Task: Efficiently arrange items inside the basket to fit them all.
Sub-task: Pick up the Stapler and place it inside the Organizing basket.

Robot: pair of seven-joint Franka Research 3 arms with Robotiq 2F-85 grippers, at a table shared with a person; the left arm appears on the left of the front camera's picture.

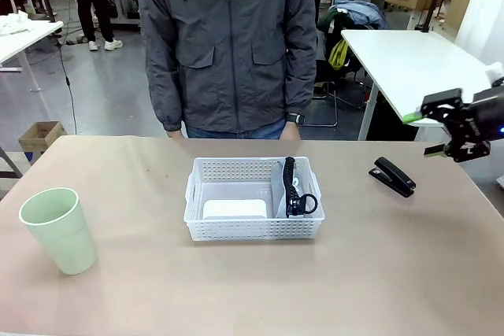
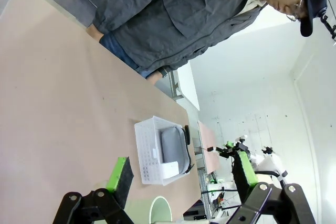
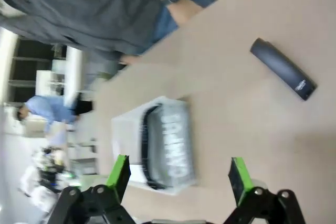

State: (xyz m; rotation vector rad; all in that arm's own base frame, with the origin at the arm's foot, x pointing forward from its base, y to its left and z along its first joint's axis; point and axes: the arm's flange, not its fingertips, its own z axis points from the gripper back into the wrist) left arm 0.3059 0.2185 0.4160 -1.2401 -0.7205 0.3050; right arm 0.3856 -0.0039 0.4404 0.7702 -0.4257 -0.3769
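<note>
- Left pincer [image 2: 181, 167] gapes wide, holding nothing.
- Right pincer [image 1: 421, 134] is spread wide, empty, near the black stapler [image 1: 391, 176].
- Grey pouch [image 3: 173, 140] and white device [image 1: 235, 208] sit in the basket [image 1: 252, 230]; green cup [image 1: 57, 228] stands outside.

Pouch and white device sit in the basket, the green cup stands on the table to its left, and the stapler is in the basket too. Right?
No: the front view shows the stapler lying on the table right of the basket, not in it. The rest holds.

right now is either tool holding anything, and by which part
Nothing is held: the left tool and the right tool are both open and empty.
</note>
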